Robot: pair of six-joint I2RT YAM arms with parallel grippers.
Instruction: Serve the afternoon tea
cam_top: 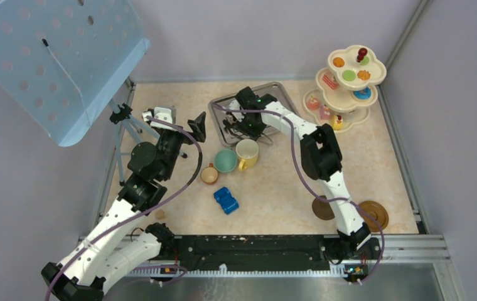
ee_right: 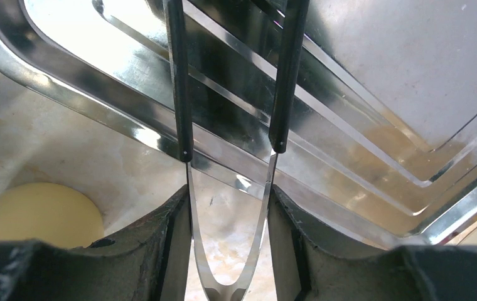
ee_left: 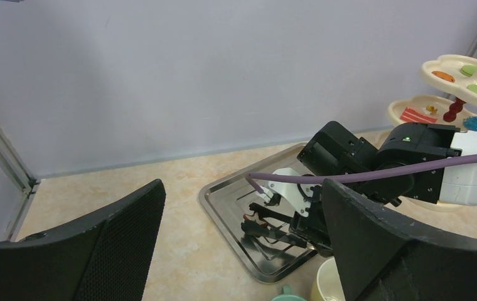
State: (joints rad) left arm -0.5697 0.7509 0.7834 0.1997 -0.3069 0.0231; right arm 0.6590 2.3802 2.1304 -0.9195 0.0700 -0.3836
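Observation:
The cream three-tier stand (cam_top: 349, 88) at the back right carries several tiny toy cakes and macarons; it also shows in the left wrist view (ee_left: 462, 75). The small brown cup (cam_top: 209, 175), the teal cup (cam_top: 225, 160) and the yellow-and-cream mug (cam_top: 246, 152) stand together mid-table. Two round brown coasters (cam_top: 322, 209) (cam_top: 375, 214) lie near the right arm's base. My right gripper (ee_right: 228, 213) is down at the steel tray (ee_right: 98, 94), shut on the black tongs (ee_right: 176, 75) near their steel hinge end. My left gripper (ee_left: 242, 188) is open and empty, held above the table left of the tray.
A blue toy car (cam_top: 226, 200) lies in front of the cups. The steel tray (cam_top: 273, 88) sits at the back centre. A blue perforated panel (cam_top: 60, 56) on a tripod overhangs the back left. A small brown piece (cam_top: 159, 214) lies by the left arm.

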